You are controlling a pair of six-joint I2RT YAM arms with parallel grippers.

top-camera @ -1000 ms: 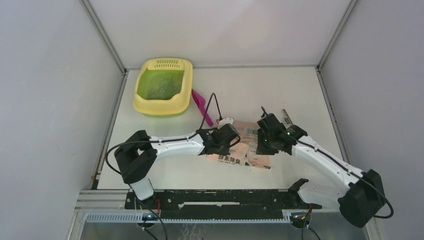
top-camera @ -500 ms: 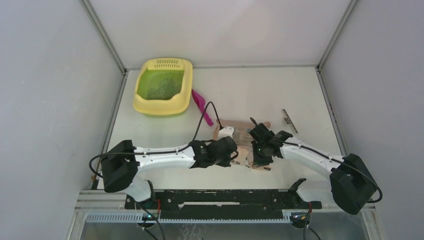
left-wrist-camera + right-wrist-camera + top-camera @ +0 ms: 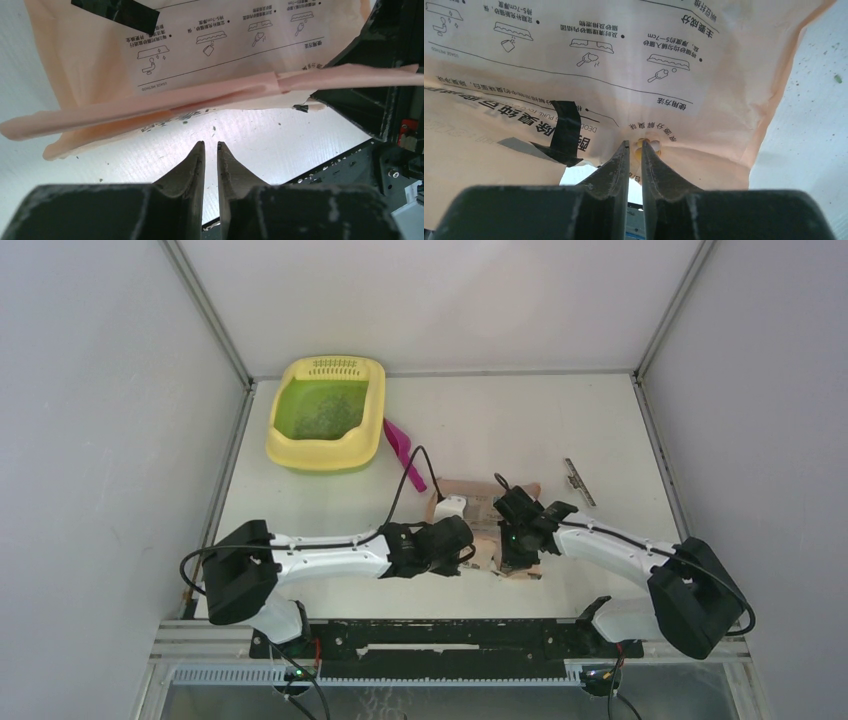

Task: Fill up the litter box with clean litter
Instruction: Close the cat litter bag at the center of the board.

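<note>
One litter box [image 3: 325, 425] sits at the far left corner of the table [image 3: 520, 420]. It has a pale yellow rim, a green floor, a slotted grille at its far end, and a thin speckled layer of litter [image 3: 322, 410] inside. One magenta scoop [image 3: 402, 452] lies just beside its right side. Left gripper [image 3: 210, 145]: fingers almost pressed together, nothing between them, tips just below the sealed edge of the one peach bag [image 3: 200, 60]. Right gripper [image 3: 634, 143]: fingers nearly together, just over the bag near a small printed picture. One metal strip [image 3: 577, 481] lies apart at right.
</note>
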